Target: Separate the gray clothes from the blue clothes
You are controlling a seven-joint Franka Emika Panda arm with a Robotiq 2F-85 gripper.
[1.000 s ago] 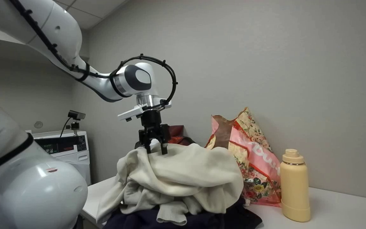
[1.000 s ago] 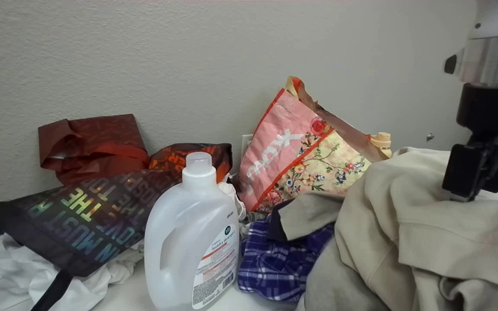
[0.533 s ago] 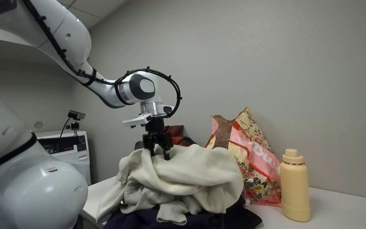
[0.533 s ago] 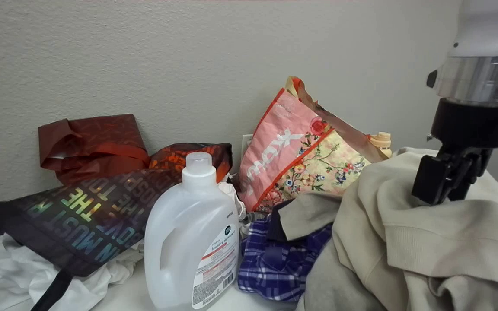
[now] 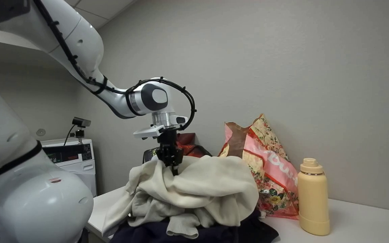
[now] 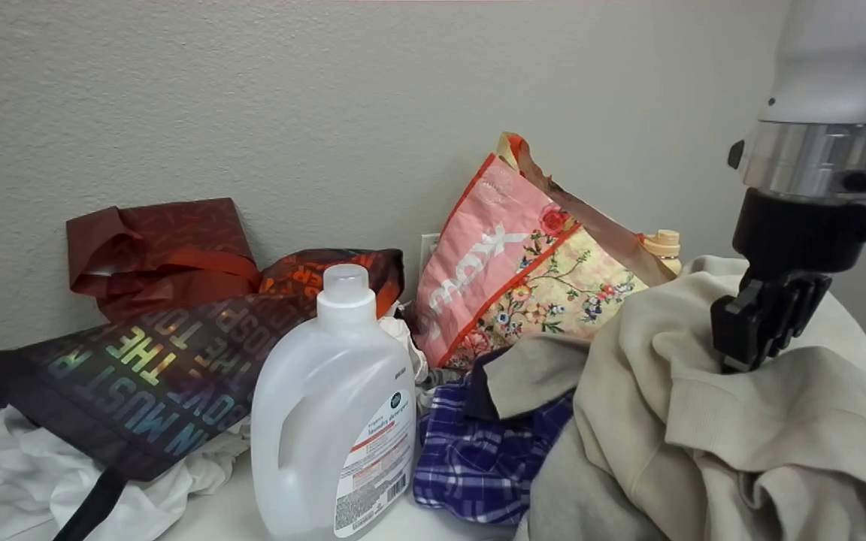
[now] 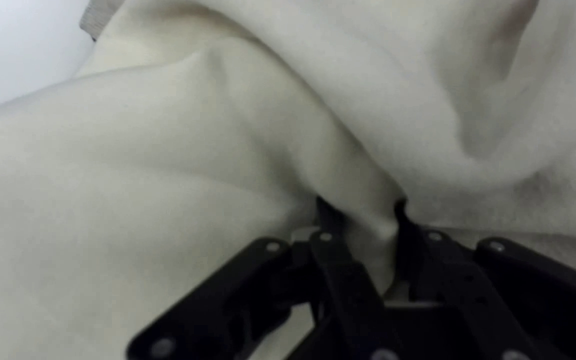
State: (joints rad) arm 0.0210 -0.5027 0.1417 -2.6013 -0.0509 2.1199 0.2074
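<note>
Two fingers [image 7: 330,220] of your gripper [image 7: 361,212] have a fold of pale cloth pinched between them, so you seem to have hold of the gray clothes [image 5: 211,179] near the top of their heap, though how deep the bite goes is hidden. That heap lies right on the dark navy garment [image 5: 214,234], which sticks out beneath it, and in an exterior view the plaid shirt [image 6: 474,469] shows just beside it, partly out of sight; a pale flap [image 6: 542,376] edged in navy lies on the shirt, and you cannot tell which garment owns it. Judging by this, nothing has been sorted: you have a grip, and the lift, the carry and the setting apart are left. Your gray cloth looks thick, soft and matte, like a sweatshirt, with fat rolls and ribbing at an edge; the navy looks plain and dull, the plaid thinner and crumpled. Farther out are a stiff, shiny flowered bag [image 6: 508,278] and a smooth, cloudy detergent bottle [image 6: 335,421]
</note>
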